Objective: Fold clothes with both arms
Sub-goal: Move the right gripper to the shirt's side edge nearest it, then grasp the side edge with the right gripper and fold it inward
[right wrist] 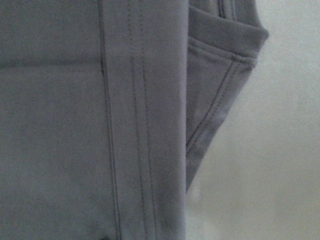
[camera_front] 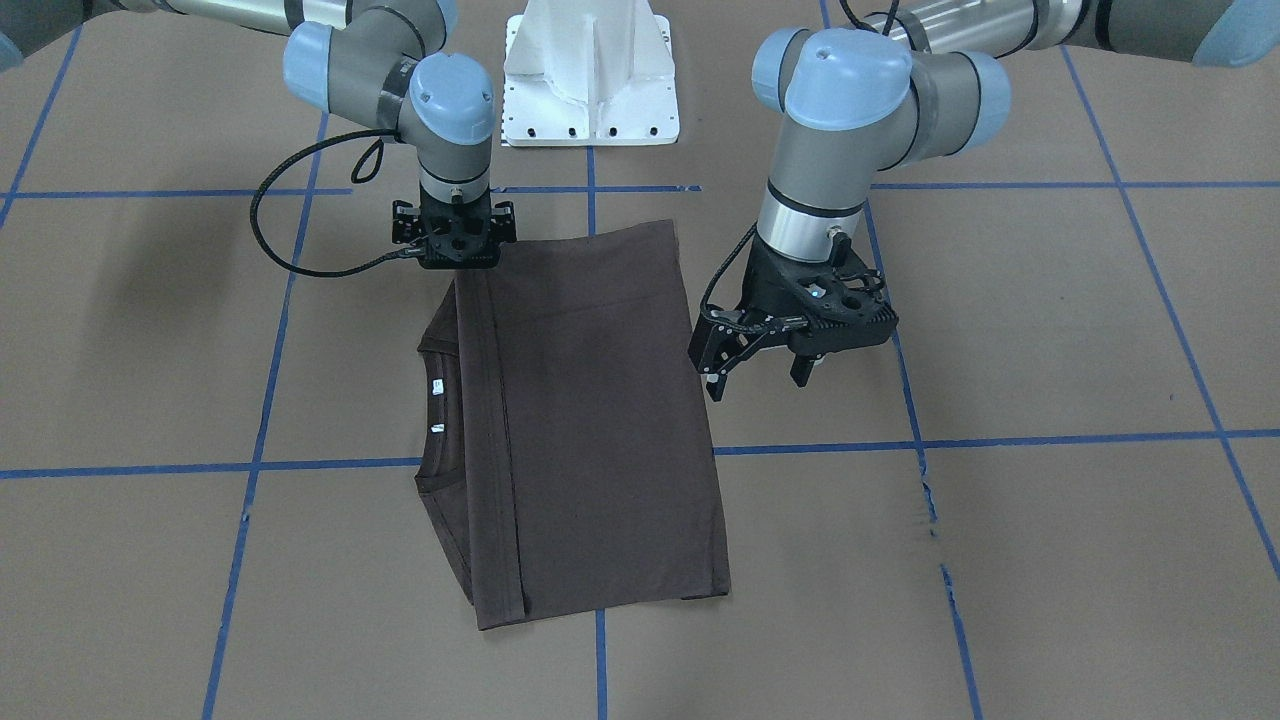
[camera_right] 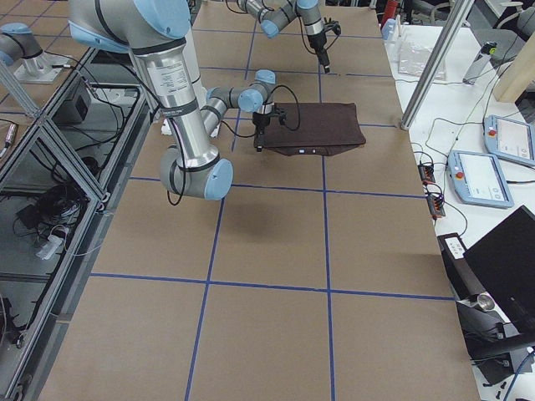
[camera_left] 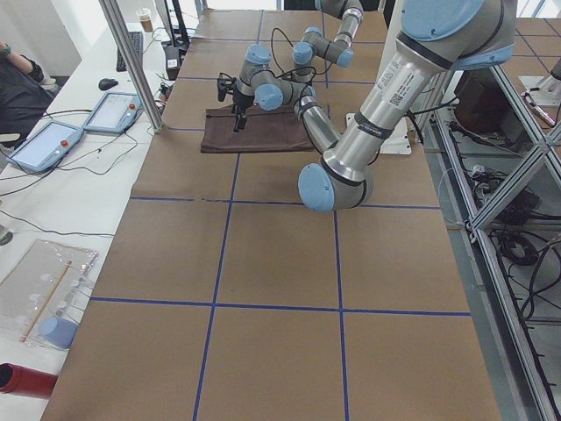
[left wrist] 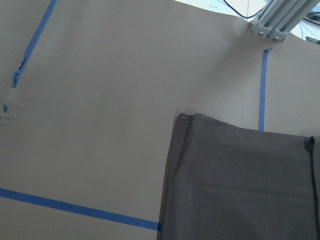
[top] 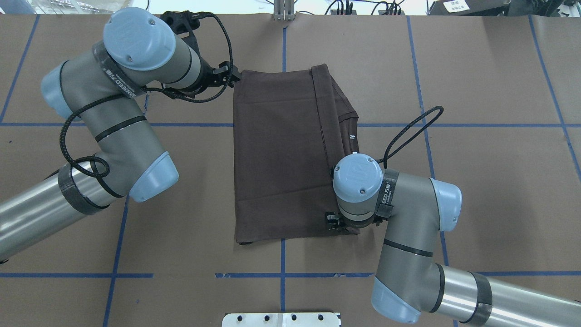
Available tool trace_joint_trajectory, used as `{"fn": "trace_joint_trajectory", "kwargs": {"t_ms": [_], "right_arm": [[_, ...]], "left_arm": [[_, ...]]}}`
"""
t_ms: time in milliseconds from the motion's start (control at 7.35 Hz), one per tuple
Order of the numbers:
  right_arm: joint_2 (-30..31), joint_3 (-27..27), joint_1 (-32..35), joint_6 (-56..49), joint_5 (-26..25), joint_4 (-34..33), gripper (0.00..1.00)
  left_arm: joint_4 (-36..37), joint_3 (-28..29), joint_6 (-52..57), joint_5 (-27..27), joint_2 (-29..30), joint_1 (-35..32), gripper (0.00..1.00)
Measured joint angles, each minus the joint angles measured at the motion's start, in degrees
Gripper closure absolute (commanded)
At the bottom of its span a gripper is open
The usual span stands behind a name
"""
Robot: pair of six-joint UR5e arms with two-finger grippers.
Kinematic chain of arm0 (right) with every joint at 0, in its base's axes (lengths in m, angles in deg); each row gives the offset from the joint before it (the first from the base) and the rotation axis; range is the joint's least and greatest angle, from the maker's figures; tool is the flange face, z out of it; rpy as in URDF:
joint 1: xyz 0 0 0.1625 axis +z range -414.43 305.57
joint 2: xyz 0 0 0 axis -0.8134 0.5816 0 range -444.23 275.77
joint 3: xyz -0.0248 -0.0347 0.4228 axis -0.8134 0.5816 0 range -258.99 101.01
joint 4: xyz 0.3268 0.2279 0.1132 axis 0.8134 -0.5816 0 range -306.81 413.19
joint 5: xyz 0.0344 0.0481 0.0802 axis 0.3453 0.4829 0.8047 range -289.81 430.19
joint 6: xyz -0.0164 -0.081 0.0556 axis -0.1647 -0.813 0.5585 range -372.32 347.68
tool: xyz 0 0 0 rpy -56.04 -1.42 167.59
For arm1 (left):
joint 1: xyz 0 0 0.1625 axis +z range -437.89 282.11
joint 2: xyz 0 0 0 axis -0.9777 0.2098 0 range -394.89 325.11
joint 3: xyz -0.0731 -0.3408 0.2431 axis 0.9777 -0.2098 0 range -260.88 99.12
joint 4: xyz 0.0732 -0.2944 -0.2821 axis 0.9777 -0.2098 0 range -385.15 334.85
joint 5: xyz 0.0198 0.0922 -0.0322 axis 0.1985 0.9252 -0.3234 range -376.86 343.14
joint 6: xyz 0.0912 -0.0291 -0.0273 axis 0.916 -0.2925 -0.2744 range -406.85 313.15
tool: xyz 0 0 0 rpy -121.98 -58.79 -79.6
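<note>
T-shirt [camera_front: 600, 420], dark brown, lies flat mid-worktop just in front of the white pedestal base [camera_front: 590, 80], folded into a rough rectangle that is slightly wider at the far end from the robot. Left pincer [camera_front: 760, 385] is released, with its black fingers spread wide. It holds nothing and hangs tilted just beside the shirt's long edge on the robot's left, not touching the cloth. Right pincer [camera_front: 455, 250] points straight down on the shirt's near corner on the robot's right. Its jaws are hidden under the wrist, so grip or release cannot be told; the wrist view there is filled with fabric at very close range. The fabric is matte, smooth knit with few wrinkles. A hem [right wrist: 140, 125] with double stitching runs lengthwise along a folded-over panel. The ribbed collar [camera_front: 436, 345] pokes out past that panel, with two small white tags [camera_front: 437, 386] inside the neck. The worktop [camera_front: 1050, 330] is flat, brown and paper-like, gridded with blue tape lines [camera_front: 1000, 440]. The arms are grey tubes with light blue caps and black looped cables.
</note>
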Motion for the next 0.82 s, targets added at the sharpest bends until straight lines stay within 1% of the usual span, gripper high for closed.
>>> {"fn": "trace_joint_trajectory", "kwargs": {"t_ms": [816], "right_arm": [[0.92,-0.12,1.52,-0.52,-0.11,-2.56,0.00]], "left_arm": [[-0.15,0.00,0.00,-0.80,0.05,0.01,0.00]]}}
